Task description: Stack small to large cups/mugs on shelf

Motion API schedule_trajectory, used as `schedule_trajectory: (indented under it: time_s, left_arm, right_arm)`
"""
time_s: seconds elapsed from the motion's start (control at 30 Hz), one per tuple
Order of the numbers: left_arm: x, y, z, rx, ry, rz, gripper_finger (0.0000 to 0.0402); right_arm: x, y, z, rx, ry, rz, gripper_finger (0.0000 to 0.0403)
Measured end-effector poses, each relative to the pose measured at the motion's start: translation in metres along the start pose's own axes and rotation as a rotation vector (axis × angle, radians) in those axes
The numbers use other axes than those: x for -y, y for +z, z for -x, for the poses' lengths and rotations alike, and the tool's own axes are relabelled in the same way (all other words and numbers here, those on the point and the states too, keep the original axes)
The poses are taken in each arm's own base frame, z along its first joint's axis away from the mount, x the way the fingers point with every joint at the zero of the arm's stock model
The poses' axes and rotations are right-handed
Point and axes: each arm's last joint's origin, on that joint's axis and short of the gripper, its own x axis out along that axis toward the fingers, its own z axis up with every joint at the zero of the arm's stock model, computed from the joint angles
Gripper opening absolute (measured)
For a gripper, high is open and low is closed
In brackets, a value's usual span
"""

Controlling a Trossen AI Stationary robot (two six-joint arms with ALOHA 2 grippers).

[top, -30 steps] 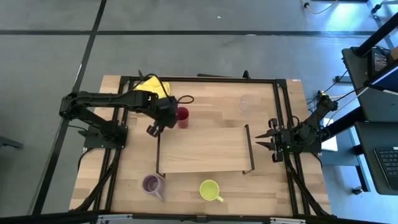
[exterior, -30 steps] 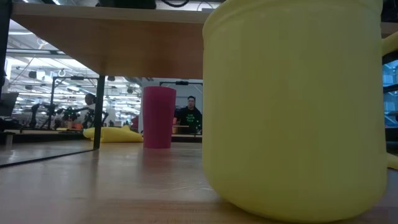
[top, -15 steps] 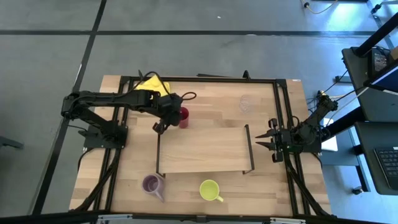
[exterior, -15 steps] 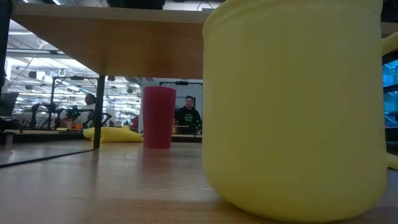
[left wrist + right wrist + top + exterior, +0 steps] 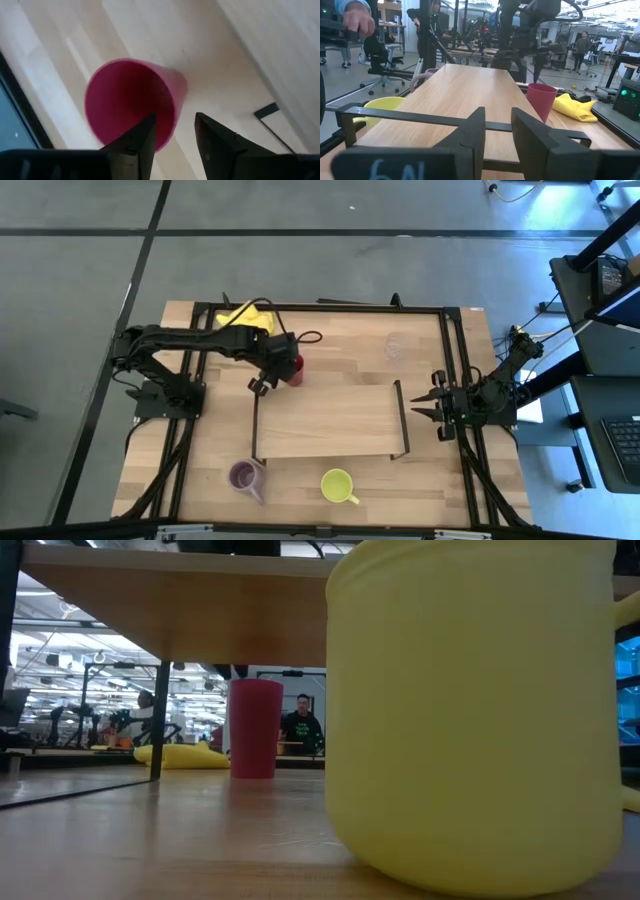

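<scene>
The red cup (image 5: 294, 367) stands upright on the tabletop behind the shelf (image 5: 330, 420), and shows in the low view (image 5: 255, 727) too. My left gripper (image 5: 175, 135) hovers open just above its rim (image 5: 172, 127). One finger is over the mouth, the other outside the wall, and I see no touch. The clear glass (image 5: 396, 346) stands at the far right. The purple mug (image 5: 245, 476) and the yellow-green mug (image 5: 339, 485) stand near the front edge. My right gripper (image 5: 428, 402) waits open at the table's right edge.
A yellow cloth (image 5: 245, 317) lies at the far edge behind the left arm. The shelf's black end frames (image 5: 403, 420) rise at both short ends. The yellow-green mug (image 5: 470, 710) fills most of the low view. People show in the room beyond the table.
My left gripper has moved toward the table's right edge and down, closing in on the red cup from its left side. The cup has stayed where it was.
</scene>
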Motion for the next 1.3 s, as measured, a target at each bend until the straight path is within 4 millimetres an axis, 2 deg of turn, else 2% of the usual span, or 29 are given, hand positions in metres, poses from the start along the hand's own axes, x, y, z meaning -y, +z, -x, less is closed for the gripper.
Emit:
schedule_trajectory:
  time_s: [0.47,0.8,1.0,1.2,1.3]
  left_arm:
    - [-0.0012,0.0027,-0.0069,-0.002,-0.015,0.002,0.0120]
    - [-0.0011,0.0006,-0.0078,-0.021,-0.021,-0.048,0.0006]
    - [-0.0011,0.0005,-0.0083,-0.012,-0.033,-0.050,0.0014]
    - [-0.0010,0.0008,-0.0085,0.000,-0.044,-0.053,0.0003]
    - [-0.0015,0.0005,-0.0085,-0.001,-0.041,-0.049,0.0013]
  right_arm:
    - [0.0000,-0.0001,0.0000,-0.001,0.000,0.001,0.0096]
    - [0.0000,0.0000,0.0000,-0.001,0.000,0.001,0.0096]
    - [0.0000,0.0000,0.0000,-0.001,0.000,0.001,0.0096]
    - [0.0000,-0.0001,0.0000,-0.001,0.000,0.002,0.0096]
    - [0.0000,-0.0001,0.0000,-0.001,0.000,0.002,0.0096]
